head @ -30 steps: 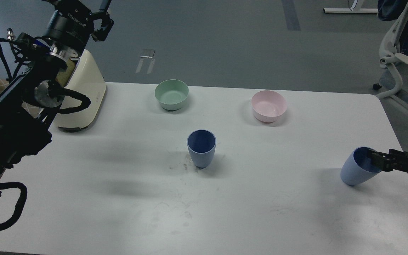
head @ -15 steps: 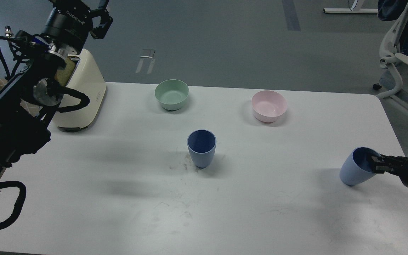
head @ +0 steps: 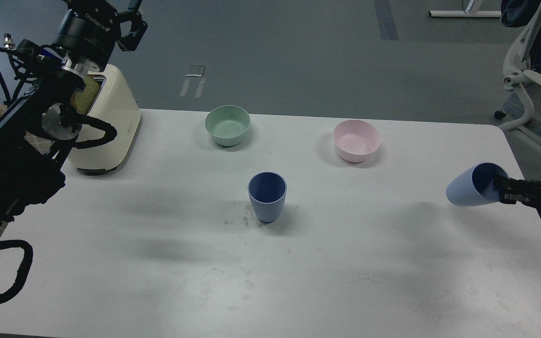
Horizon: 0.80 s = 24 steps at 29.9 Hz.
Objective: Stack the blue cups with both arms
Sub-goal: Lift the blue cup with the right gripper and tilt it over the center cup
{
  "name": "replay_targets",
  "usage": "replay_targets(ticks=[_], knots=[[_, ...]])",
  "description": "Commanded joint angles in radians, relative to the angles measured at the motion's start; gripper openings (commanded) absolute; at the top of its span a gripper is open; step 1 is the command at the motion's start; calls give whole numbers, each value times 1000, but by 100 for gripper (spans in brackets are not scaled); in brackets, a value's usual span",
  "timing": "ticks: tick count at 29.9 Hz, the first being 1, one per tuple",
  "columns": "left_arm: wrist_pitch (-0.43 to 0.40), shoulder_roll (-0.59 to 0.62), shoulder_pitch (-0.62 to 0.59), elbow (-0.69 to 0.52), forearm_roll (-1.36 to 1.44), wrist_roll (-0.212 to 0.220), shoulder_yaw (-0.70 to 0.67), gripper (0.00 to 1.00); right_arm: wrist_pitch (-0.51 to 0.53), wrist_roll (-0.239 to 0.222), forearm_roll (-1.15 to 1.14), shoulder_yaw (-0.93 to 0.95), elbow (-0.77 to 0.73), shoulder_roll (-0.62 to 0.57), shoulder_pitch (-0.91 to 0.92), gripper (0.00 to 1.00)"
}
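Observation:
One blue cup (head: 267,196) stands upright near the middle of the white table (head: 158,263). My right gripper (head: 501,189) comes in from the right edge and is shut on the rim of the second blue cup (head: 468,191), holding it tilted on its side above the table, mouth toward the right. My left gripper (head: 127,19) is raised at the top left, above the toaster, empty, with its fingers spread; its tips run past the frame's top edge.
A cream toaster (head: 108,126) with bread in it stands at the table's back left. A mint-green bowl (head: 227,125) and a pale pink bowl (head: 356,140) sit toward the back. An office chair (head: 533,70) stands off the table at the right.
My right gripper has lifted the second blue cup off the table and tipped it further sideways. The left arm has barely moved.

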Motion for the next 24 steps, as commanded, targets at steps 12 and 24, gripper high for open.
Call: replay_targets(ticks=[12,24], knots=[[0,-12,-14,0,0,2,0,97,0,-43,102,-415,109,242,540,0],[-3,-5,-13,3,-6,-1,-2,98,0,-149,91,-633,57,410,648,0]])
